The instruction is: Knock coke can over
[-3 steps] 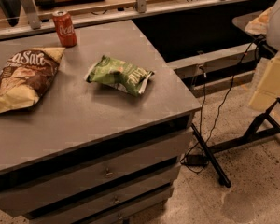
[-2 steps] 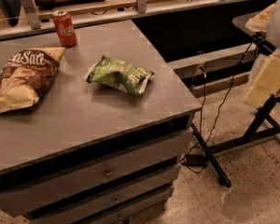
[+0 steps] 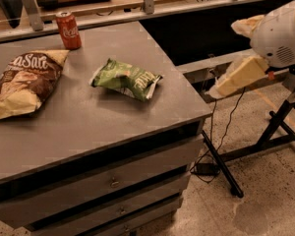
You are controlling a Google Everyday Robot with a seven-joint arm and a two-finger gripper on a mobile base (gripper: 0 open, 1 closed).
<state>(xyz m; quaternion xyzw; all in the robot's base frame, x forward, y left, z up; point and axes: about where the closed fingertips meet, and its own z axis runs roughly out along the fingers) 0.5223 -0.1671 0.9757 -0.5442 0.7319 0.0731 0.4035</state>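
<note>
The coke can (image 3: 69, 30), red with white lettering and a silver top, stands upright at the far edge of the grey cabinet top (image 3: 88, 122), left of centre. My gripper (image 3: 238, 76) shows at the right as a cream-coloured part below the arm's white rounded housing (image 3: 280, 33). It hangs in the air off the cabinet's right edge, far from the can.
A brown and cream chip bag (image 3: 20, 80) lies on the left of the top. A green chip bag (image 3: 128, 78) lies near the middle. A metal rail (image 3: 147, 4) runs behind the cabinet. A black stand (image 3: 280, 127) and cables are on the floor at the right.
My arm and gripper have moved left, closer to the cabinet's right edge. The can and both bags have not moved.
</note>
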